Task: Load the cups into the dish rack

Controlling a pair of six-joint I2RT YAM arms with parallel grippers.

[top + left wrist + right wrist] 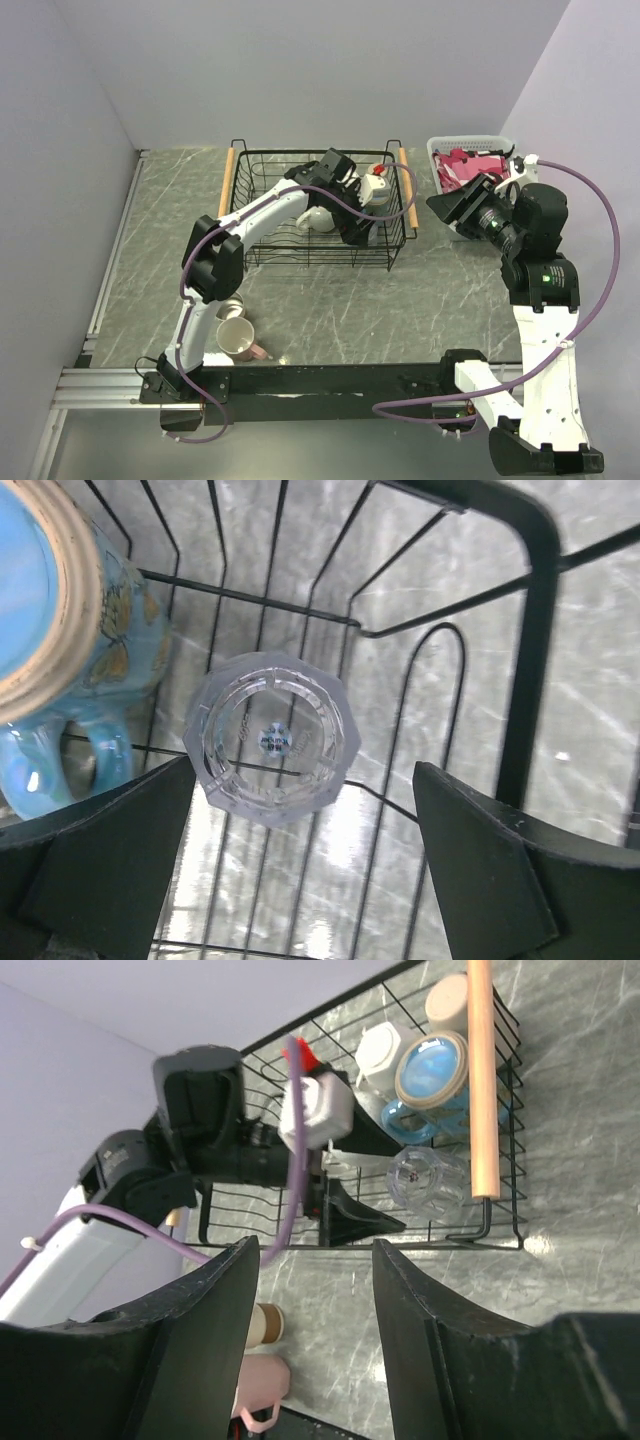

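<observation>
Lilac walls [300,70], grey marbled table [400,300]. Your black dish rack [320,268] sits toward the far wall. The blue mug [60,600] is inside, with the clear glass [272,738] upside down beside it. Your left gripper [300,780] is spread wide either side of the glass, and your right gripper [315,1250] is parted and empty.

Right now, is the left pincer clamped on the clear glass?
No, the left pincer is wide open, with a gap beside the clear glass.
</observation>
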